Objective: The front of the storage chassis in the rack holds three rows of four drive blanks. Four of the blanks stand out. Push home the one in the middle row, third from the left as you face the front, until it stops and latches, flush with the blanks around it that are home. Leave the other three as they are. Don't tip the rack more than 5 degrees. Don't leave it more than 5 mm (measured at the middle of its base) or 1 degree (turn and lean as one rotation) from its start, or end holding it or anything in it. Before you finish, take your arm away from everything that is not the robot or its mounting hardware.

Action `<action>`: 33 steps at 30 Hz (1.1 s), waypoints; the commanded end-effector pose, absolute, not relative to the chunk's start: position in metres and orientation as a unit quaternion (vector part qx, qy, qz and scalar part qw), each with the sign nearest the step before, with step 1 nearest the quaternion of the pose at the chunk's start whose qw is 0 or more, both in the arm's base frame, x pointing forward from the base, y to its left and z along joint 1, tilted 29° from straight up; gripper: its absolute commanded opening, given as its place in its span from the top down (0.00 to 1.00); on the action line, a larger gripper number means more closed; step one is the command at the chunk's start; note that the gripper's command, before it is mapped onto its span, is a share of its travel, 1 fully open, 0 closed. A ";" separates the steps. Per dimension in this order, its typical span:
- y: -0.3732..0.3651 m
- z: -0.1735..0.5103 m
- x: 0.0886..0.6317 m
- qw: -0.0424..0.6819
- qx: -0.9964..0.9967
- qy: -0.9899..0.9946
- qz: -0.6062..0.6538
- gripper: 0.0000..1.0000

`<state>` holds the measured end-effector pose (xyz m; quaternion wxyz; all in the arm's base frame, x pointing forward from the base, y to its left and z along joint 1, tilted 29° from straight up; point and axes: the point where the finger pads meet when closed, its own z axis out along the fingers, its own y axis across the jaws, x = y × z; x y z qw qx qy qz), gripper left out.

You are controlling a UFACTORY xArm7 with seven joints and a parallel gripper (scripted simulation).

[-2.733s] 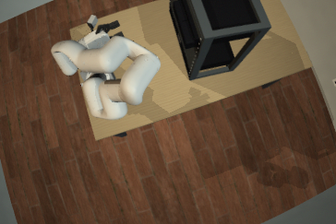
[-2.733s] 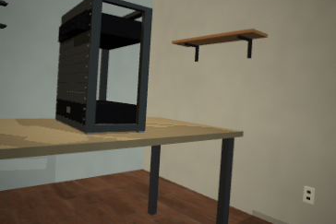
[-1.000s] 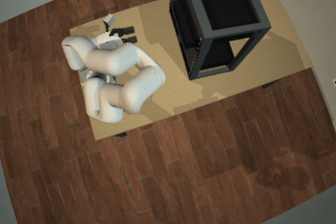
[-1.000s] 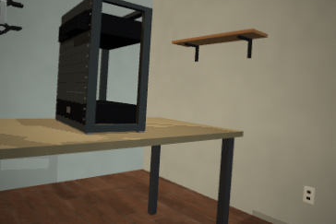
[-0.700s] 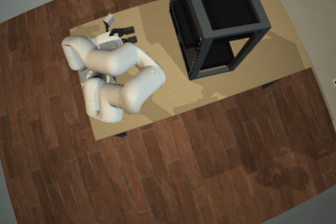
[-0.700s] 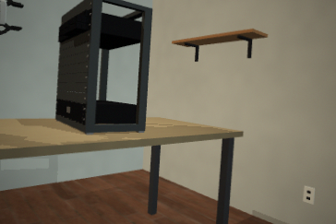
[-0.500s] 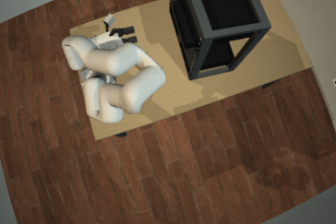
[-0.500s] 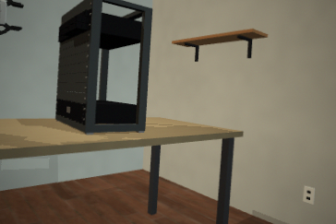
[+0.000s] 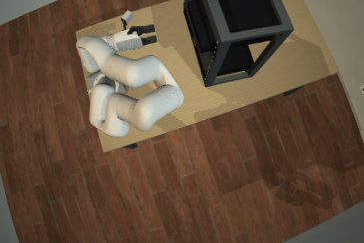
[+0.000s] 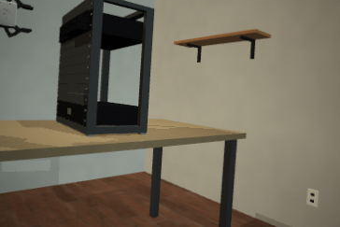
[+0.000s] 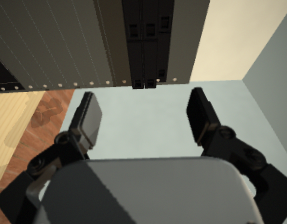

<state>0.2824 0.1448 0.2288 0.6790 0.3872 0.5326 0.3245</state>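
Note:
The dark rack (image 9: pixel 235 19) stands on the wooden table (image 9: pixel 200 59), and the exterior view shows it from the side (image 10: pixel 103 69). The storage chassis with its drive blanks (image 11: pixel 150 42) shows at the top of the wrist view as dark narrow panels; I cannot tell which blanks stand out. My gripper (image 9: pixel 149 35) is open and empty. It is well apart from the rack's front, at about the height of the rack's upper part, as the exterior view (image 10: pixel 19 18) shows. Its two fingers frame open space below the chassis.
The arm's white links (image 9: pixel 125 89) fold over the left part of the table. A wall shelf (image 10: pixel 224 38) hangs on the right wall, far from the rack. The table's edge (image 10: pixel 187 141) lies well to the right of the rack.

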 end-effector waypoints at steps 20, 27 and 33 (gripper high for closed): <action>0.149 0.229 0.317 0.672 0.385 0.541 0.328 0.00; 0.149 0.229 0.317 0.672 0.385 0.541 0.328 0.00; 0.149 0.229 0.317 0.672 0.385 0.541 0.328 0.00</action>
